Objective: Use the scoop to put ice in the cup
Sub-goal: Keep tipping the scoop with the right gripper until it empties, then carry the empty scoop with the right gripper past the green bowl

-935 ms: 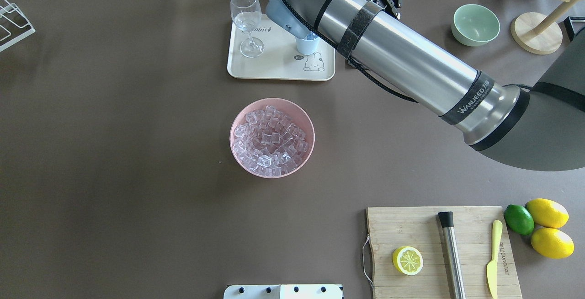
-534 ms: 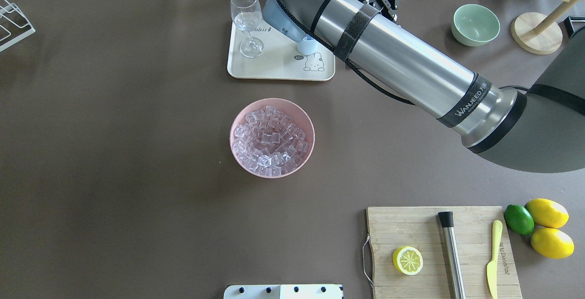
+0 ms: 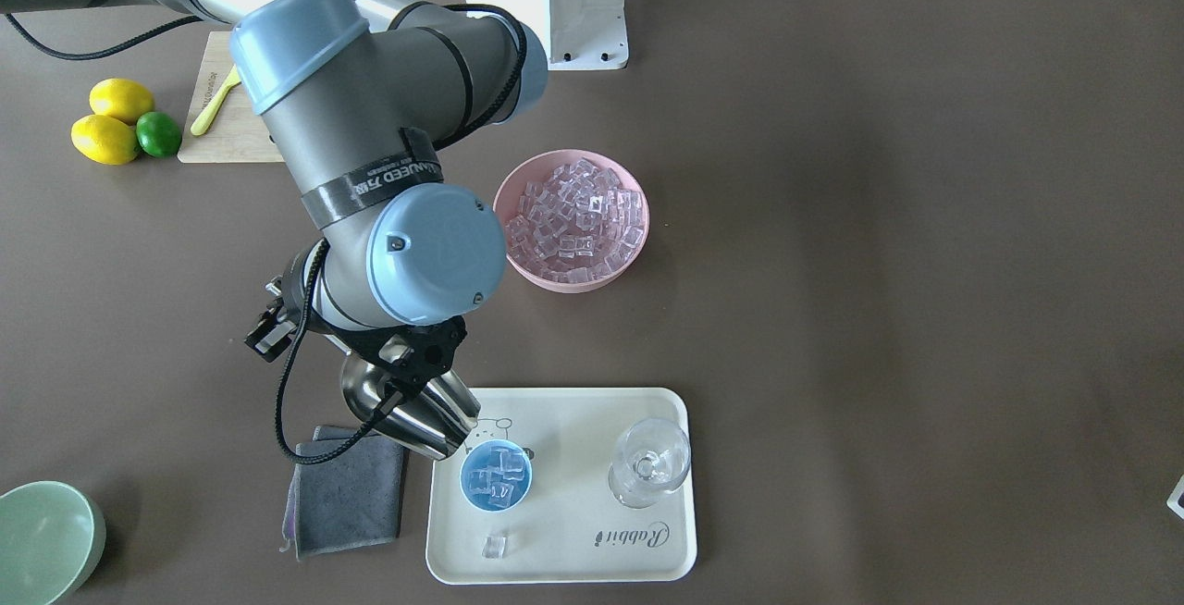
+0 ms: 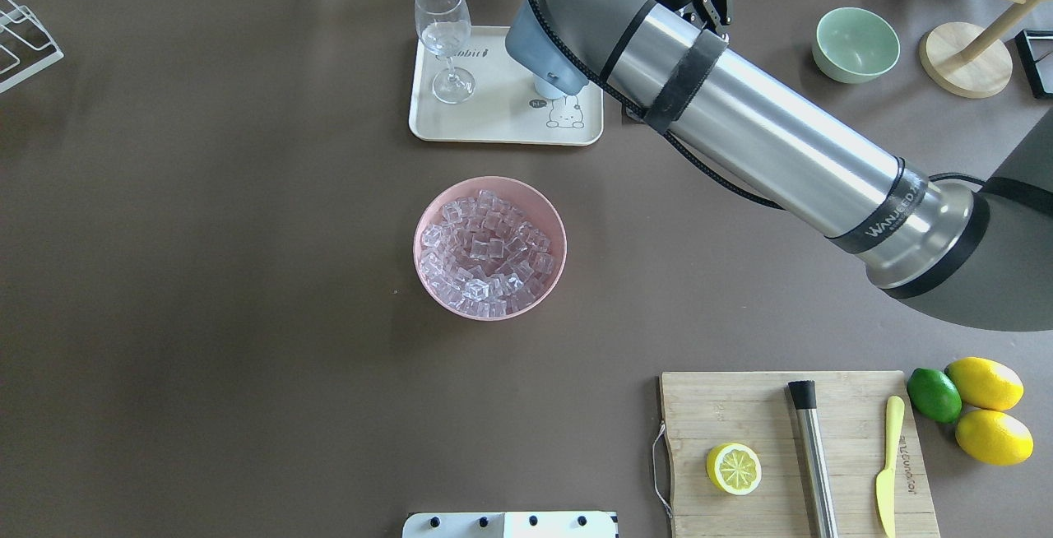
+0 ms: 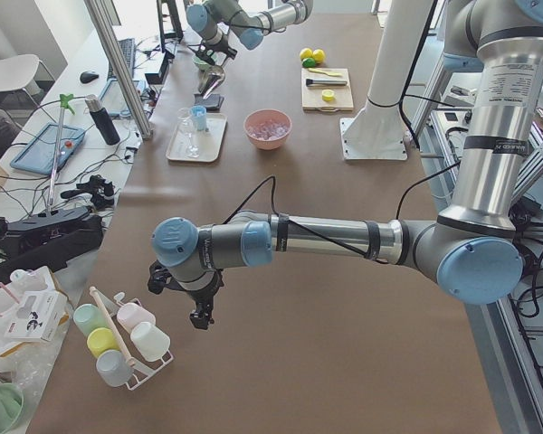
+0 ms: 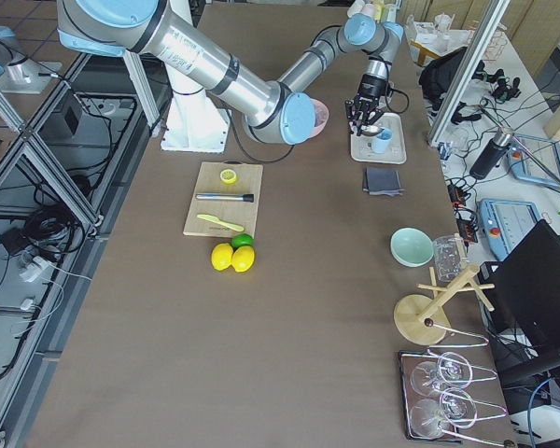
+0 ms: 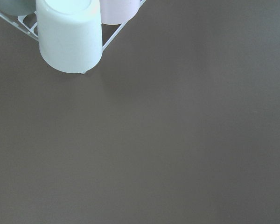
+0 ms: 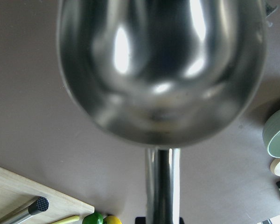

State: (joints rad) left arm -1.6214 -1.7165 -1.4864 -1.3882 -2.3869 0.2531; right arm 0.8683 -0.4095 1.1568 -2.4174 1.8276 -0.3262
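— Where's the scoop (image 3: 412, 411)?
— Lower left of the front view, clamped in the right gripper (image 3: 416, 360), mouth tipped toward the cup (image 3: 525, 485) on the tray (image 3: 592, 568). There's ice (image 3: 499, 468) in the cup; one cube (image 3: 495, 545) lies loose below it.
— And the left gripper (image 5: 202, 316)?
— Hanging by the rack (image 5: 127, 348); apart or together, can't tell.

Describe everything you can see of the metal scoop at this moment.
The scoop is shiny silver metal, with a deep rounded trough and a thin straight handle. The right end effector grips the handle's end. It hangs tilted over the cream tray's edge, mouth toward the light-blue cup, which holds ice. The right wrist view shows its trough empty. Whether its lip touches the cup cannot be told.
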